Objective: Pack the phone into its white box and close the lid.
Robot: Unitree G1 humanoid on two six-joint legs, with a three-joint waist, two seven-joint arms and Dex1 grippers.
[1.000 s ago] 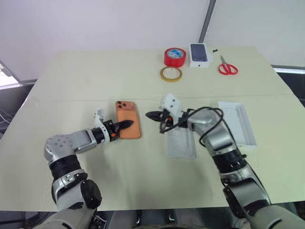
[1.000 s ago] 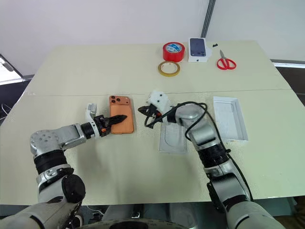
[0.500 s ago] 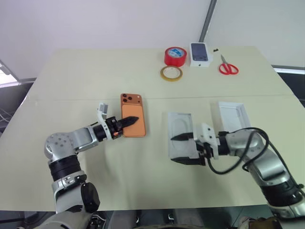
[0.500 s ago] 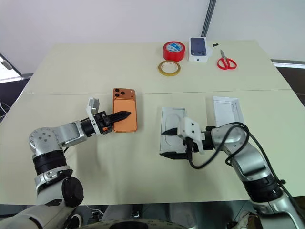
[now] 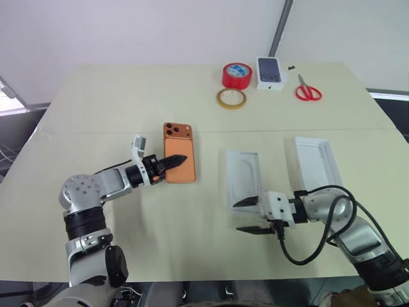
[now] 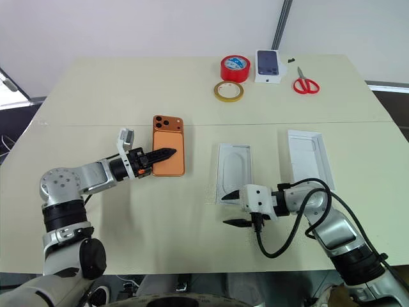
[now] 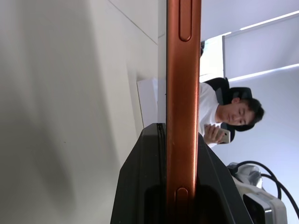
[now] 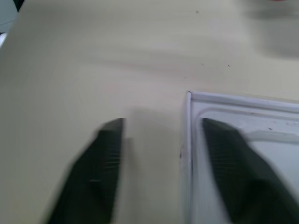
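Left hand (image 5: 167, 162): pinched the near long edge of the phone (image 5: 178, 162), fingers pressed on both faces.
Phone: held back up above the desk (image 5: 128, 96), left of centre, camera cluster at far corner.
Right hand (image 5: 248, 215): fingers spread, at the near end of the flat white piece with oval outline (image 5: 243, 179), gripping nothing.
White open box part (image 5: 314, 160): further right, apart from the phone.
Far edge: red tape roll (image 5: 235, 75), scissors (image 5: 307, 89).

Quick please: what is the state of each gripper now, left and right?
Left gripper: shut on the orange rectangular smartphone, gripping its edge.
Right gripper: open, holding nothing, at the near end of the flat white insert.
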